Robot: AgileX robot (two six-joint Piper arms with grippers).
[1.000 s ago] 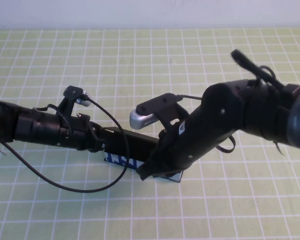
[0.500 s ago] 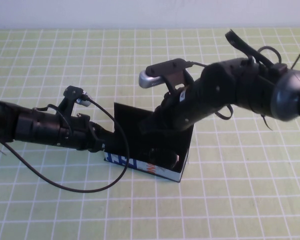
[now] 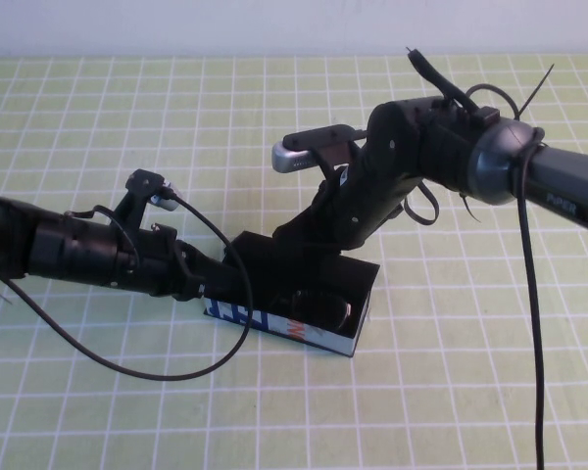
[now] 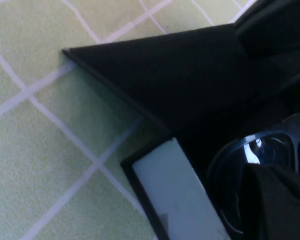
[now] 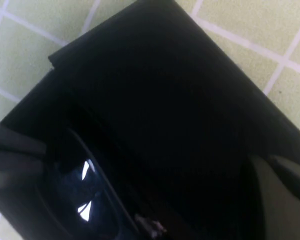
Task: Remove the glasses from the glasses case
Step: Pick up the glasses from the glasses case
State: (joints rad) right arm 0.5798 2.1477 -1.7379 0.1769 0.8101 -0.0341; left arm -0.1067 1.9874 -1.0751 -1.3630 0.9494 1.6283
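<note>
The glasses case lies open at the middle of the mat, its white-and-blue printed side facing me. Its black lid is swung back behind it. The black glasses lie inside, along the case's length. My left gripper is at the case's left end; in the left wrist view it sits over a lens, beside the white end wall. My right gripper is down on the opened lid, which fills the right wrist view next to a lens.
A green mat with a white grid covers the table. A black cable loops from the left arm onto the mat in front of the case. The right arm's wrist camera stands above the lid.
The right gripper has swung the case's lid from closed to upright and then back behind the case, baring the glasses. The right arm has moved back and down. The left arm has stayed still.
</note>
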